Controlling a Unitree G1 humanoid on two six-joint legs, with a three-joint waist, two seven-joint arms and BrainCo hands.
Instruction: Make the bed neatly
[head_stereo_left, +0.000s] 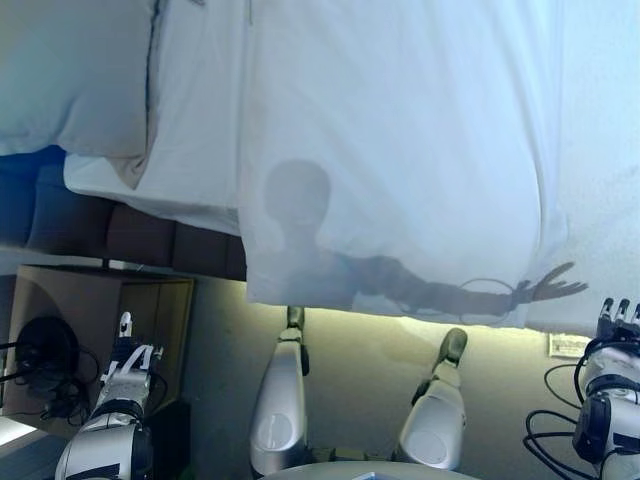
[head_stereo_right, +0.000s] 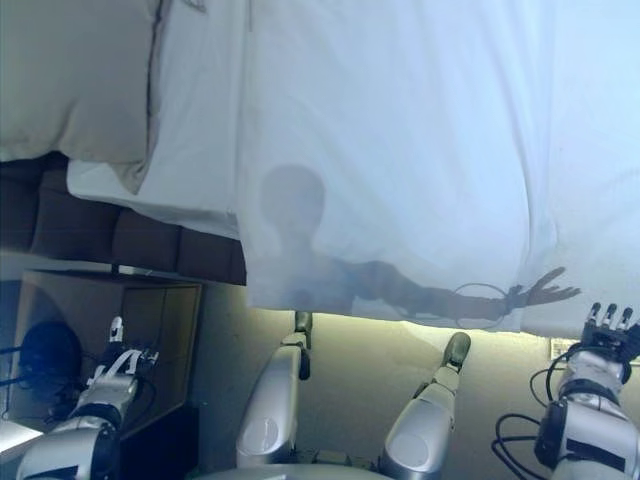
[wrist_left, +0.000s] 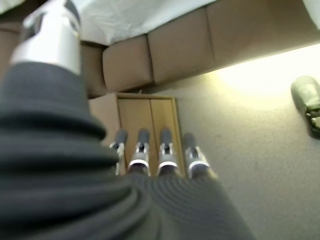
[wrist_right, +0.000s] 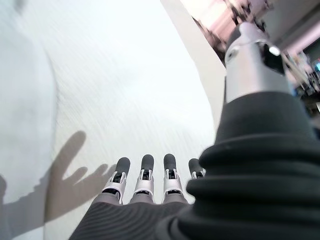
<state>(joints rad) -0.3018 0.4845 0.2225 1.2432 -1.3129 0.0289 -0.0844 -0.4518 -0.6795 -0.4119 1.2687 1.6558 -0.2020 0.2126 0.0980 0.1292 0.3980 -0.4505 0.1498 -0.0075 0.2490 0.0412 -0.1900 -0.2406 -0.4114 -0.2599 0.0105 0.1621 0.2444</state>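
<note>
Both hands open and empty, left hand (head_stereo_left: 128, 375) at 8 o'clock, right hand (head_stereo_left: 618, 325) at 4 beside the hanging sheet (head_stereo_left: 400, 150); grab carelessly and you'll drag it crooked.

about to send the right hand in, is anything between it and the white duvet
Nothing visible. The right hand is open, fingers straight, facing the white duvet with only open space between them.

sheet (head_stereo_left: 400, 150): white matt cloth | bed base (wrist_left: 200, 45): brown padded upholstery | cabinet (wrist_left: 145, 115): smooth wood
</note>
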